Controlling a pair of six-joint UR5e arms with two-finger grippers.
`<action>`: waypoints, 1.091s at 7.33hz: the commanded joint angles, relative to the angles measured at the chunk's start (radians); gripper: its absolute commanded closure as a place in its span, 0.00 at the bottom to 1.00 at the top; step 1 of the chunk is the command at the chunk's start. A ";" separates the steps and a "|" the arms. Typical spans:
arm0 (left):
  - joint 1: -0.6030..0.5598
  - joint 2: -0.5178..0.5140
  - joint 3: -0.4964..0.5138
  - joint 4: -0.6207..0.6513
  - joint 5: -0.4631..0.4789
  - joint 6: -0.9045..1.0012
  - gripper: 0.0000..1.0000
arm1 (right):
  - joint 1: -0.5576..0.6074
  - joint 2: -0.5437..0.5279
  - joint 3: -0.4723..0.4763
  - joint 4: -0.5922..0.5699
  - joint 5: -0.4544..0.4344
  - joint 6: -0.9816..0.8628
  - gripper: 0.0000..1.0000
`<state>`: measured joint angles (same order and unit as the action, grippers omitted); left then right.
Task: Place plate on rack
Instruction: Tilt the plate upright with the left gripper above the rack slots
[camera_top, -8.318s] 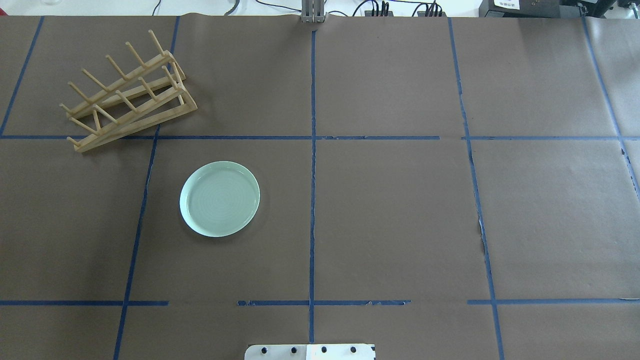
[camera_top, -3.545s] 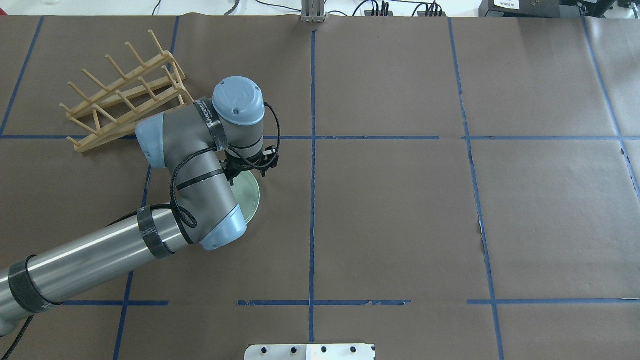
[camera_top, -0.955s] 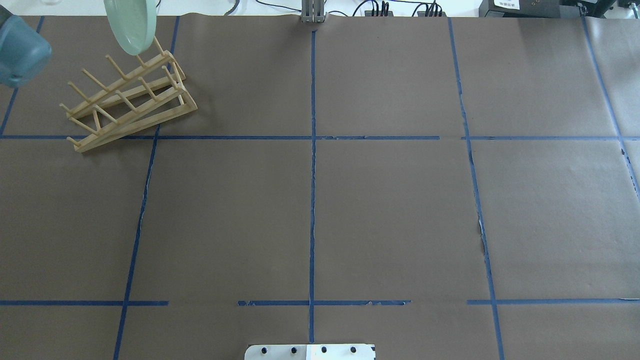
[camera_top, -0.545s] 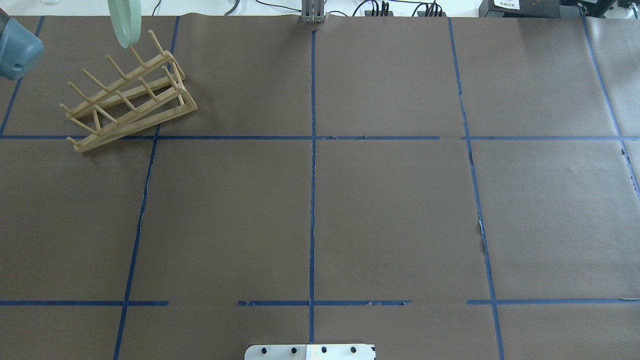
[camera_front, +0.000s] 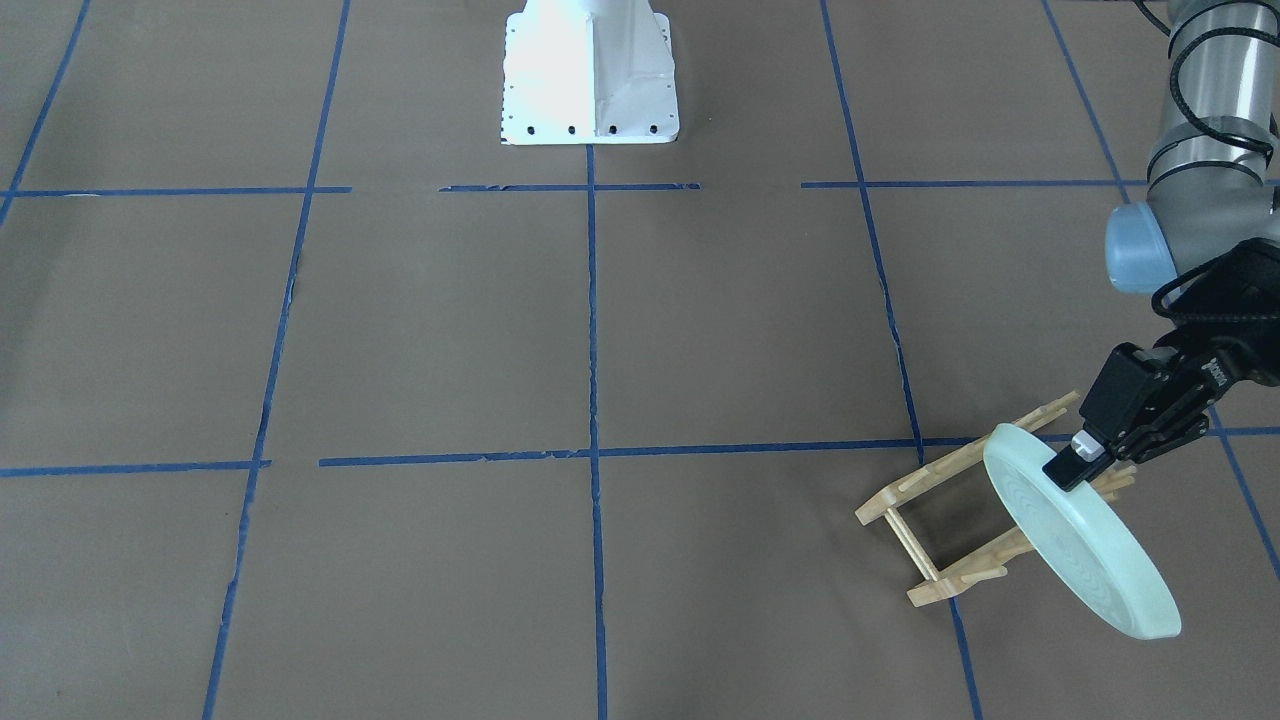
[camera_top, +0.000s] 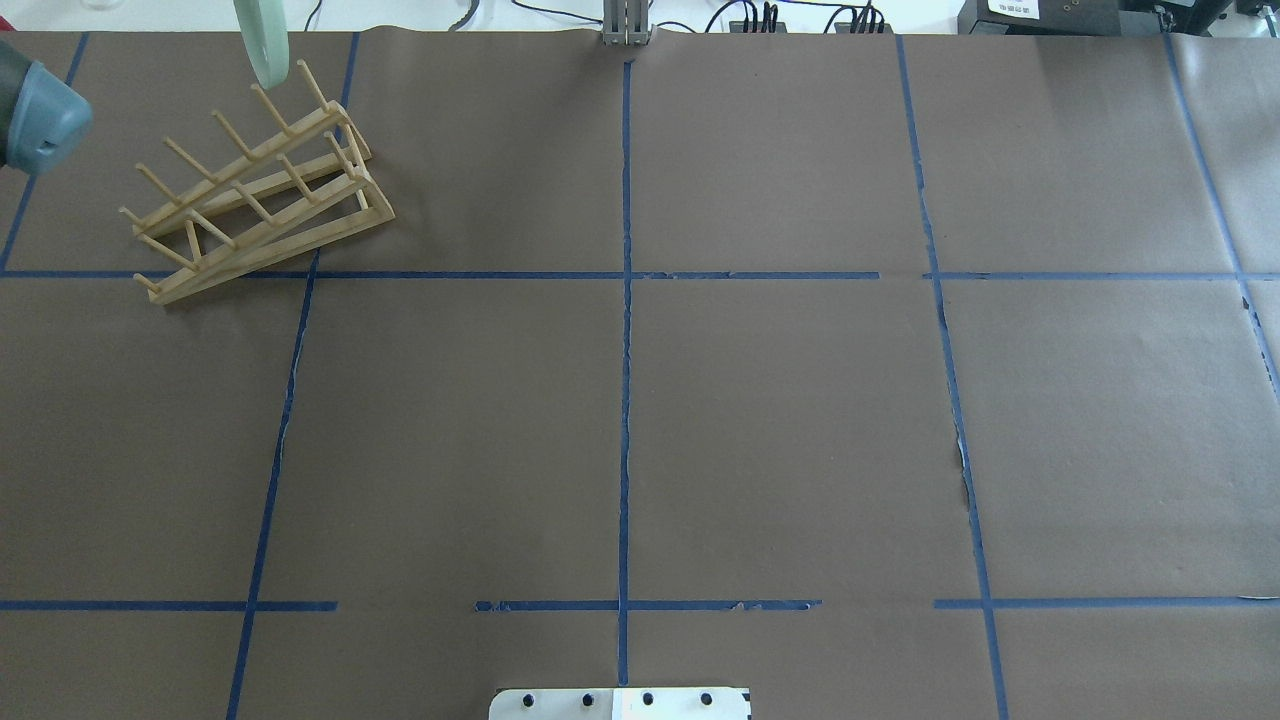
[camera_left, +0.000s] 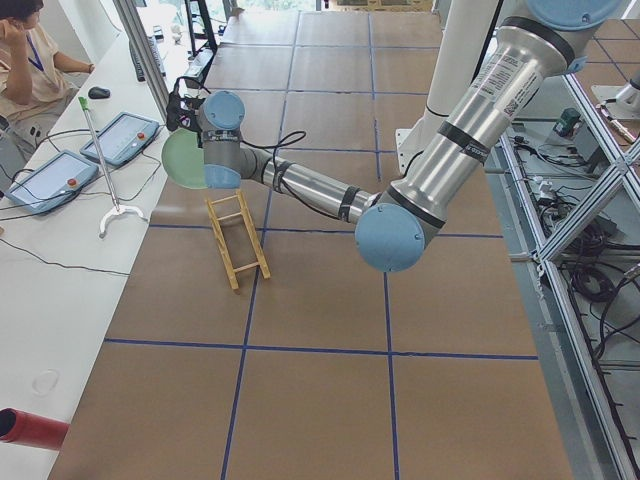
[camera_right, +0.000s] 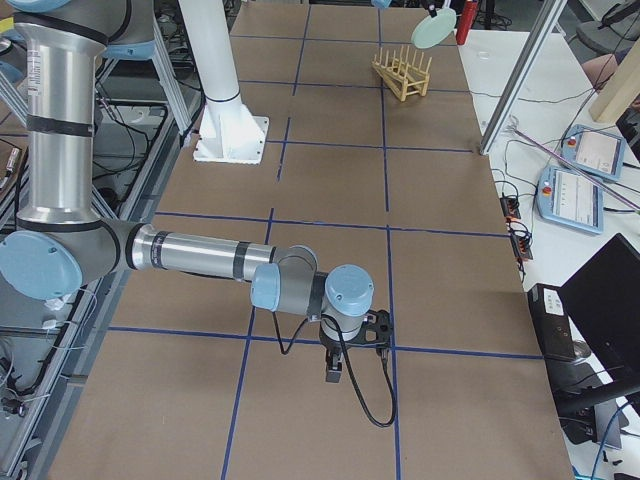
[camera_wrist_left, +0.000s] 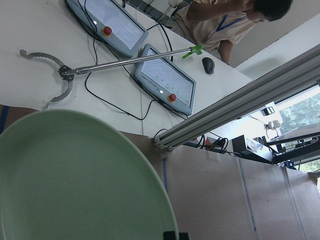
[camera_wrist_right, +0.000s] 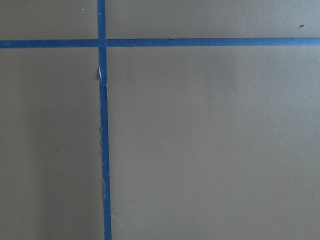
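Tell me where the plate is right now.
In the front-facing view the plate is at the lower right, gripped by its rim in the left hand and held tilted on edge in the air over the rack.

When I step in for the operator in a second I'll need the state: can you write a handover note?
Left gripper: jaws shut on the rim of the plate.
Right gripper: low over bare table paper, far from the rack; open or shut cannot be told.
Plate: in the air, on edge and tilted, above the rack's end on the operators' side, in no slot.
Done: pickup and carry.
To do: lower it into a slot, release, withdraw.
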<state>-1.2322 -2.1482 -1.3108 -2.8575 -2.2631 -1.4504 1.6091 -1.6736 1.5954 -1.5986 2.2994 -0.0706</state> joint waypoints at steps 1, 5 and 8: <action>0.019 0.001 0.008 -0.031 0.013 -0.018 1.00 | 0.000 0.000 0.000 0.000 0.000 0.000 0.00; 0.048 0.031 0.012 -0.039 0.013 -0.018 1.00 | 0.000 0.000 0.000 -0.001 0.000 0.000 0.00; 0.074 0.064 0.011 -0.074 0.014 -0.018 1.00 | 0.000 0.000 0.000 -0.001 0.000 0.000 0.00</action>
<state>-1.1647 -2.0921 -1.2997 -2.9243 -2.2493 -1.4680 1.6091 -1.6736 1.5954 -1.5996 2.2995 -0.0705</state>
